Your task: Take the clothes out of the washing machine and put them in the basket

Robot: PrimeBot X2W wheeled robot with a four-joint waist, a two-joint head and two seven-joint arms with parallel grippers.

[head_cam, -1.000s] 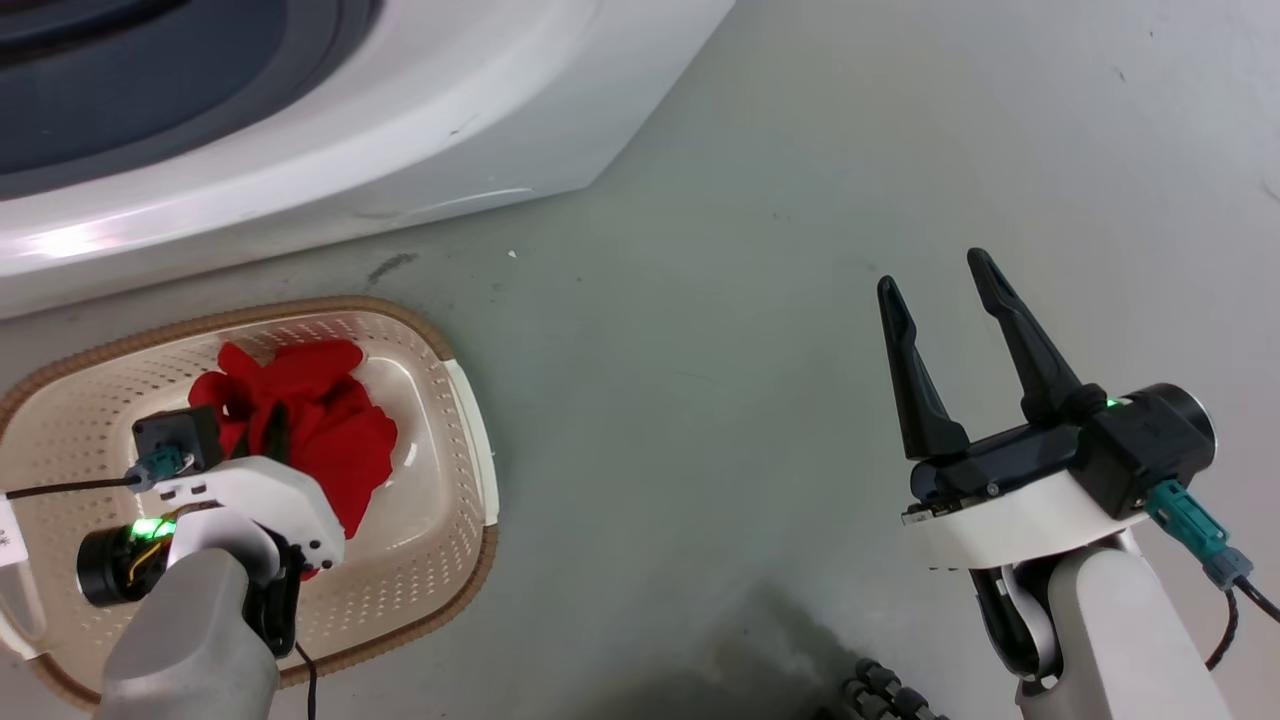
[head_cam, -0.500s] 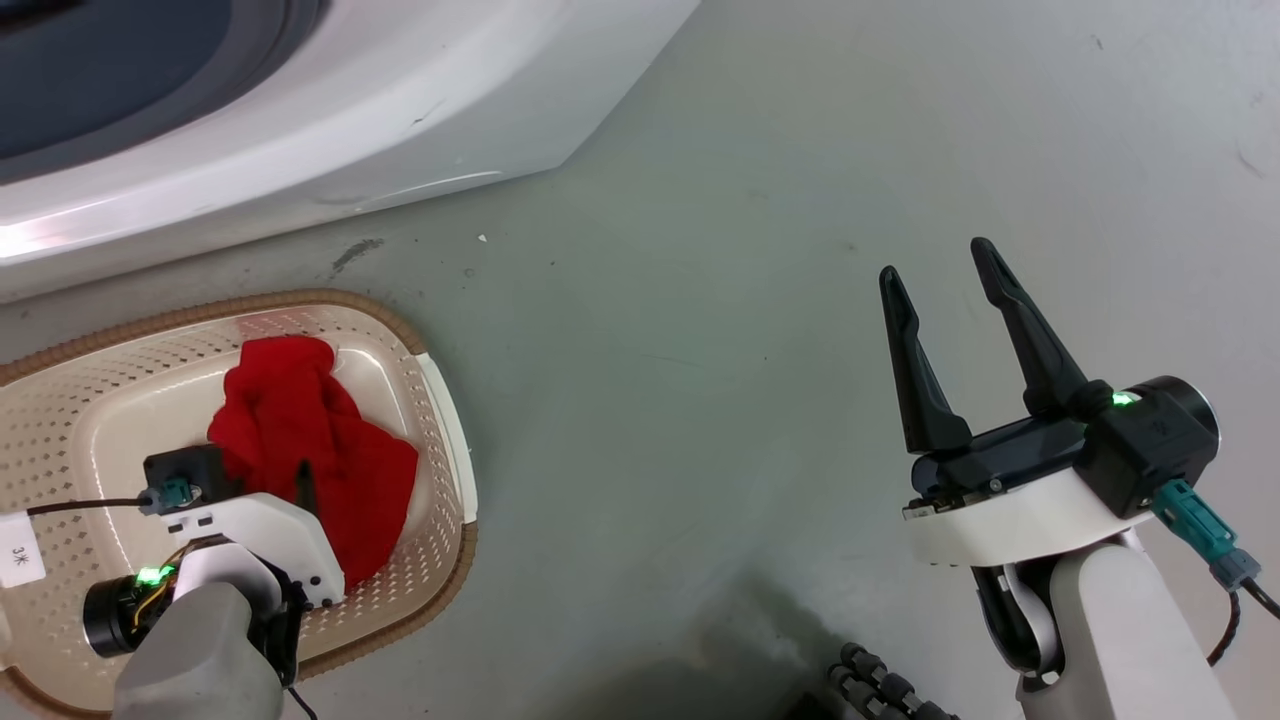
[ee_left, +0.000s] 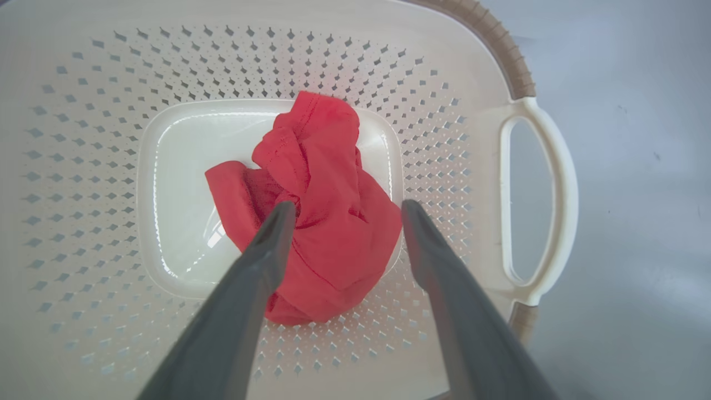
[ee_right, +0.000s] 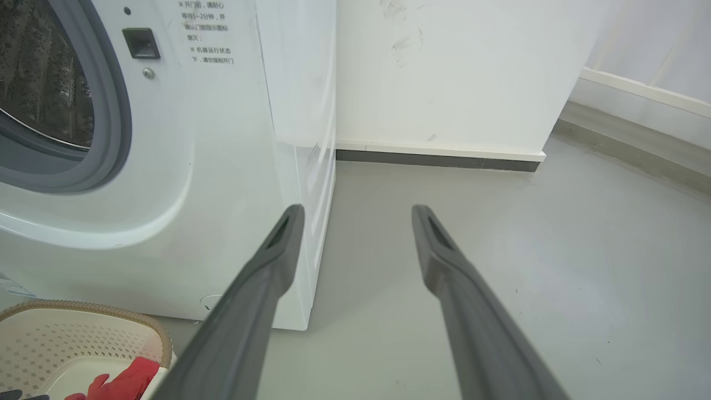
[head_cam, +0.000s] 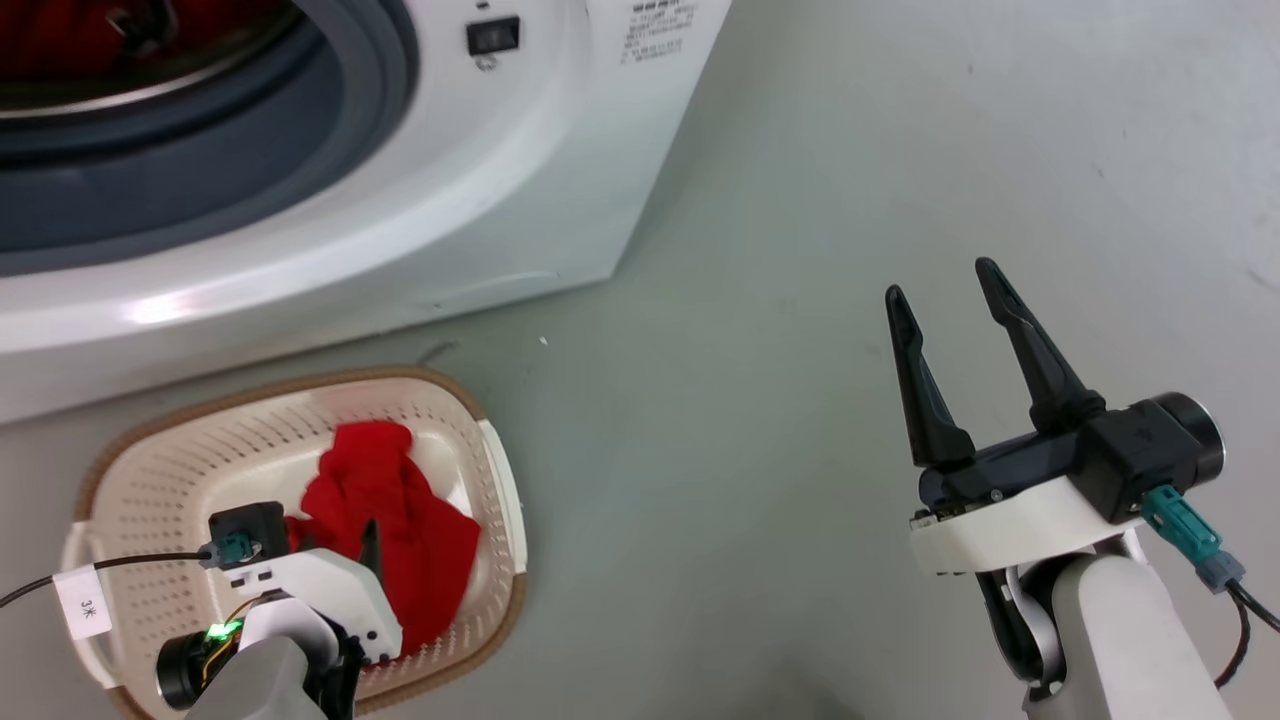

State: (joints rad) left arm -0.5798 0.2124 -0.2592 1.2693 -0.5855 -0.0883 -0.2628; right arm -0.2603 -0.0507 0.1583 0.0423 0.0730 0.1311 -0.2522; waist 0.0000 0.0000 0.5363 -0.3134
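The basket (head_cam: 180, 470) stands on the grey floor (head_cam: 750, 400), just in front of the washing machine (head_cam: 500, 180) and near its lower front edge. One red garment (ee_left: 322, 211) lies crumpled on the basket's smooth bottom. It spreads from the middle toward the side with the white handle (ee_left: 561, 194) and laps onto the perforated wall there.

The left gripper (ee_left: 349, 206) hangs over the basket with its two fingers spread apart and holds nothing. In the left wrist view the garment lies between and below the fingers; whether the left fingertip (ee_left: 283, 214) touches the cloth cannot be told.

The washing machine's round opening, ringed by a grey rubber seal (head_cam: 350, 120), stands uncovered, and more red cloth (head_cam: 60, 40) shows inside the drum.

The right gripper (head_cam: 940, 280) is over bare floor, well apart from the basket. Its fingers are parted and empty, pointing toward the machine's front corner and the white wall (ee_right: 444, 83) behind.
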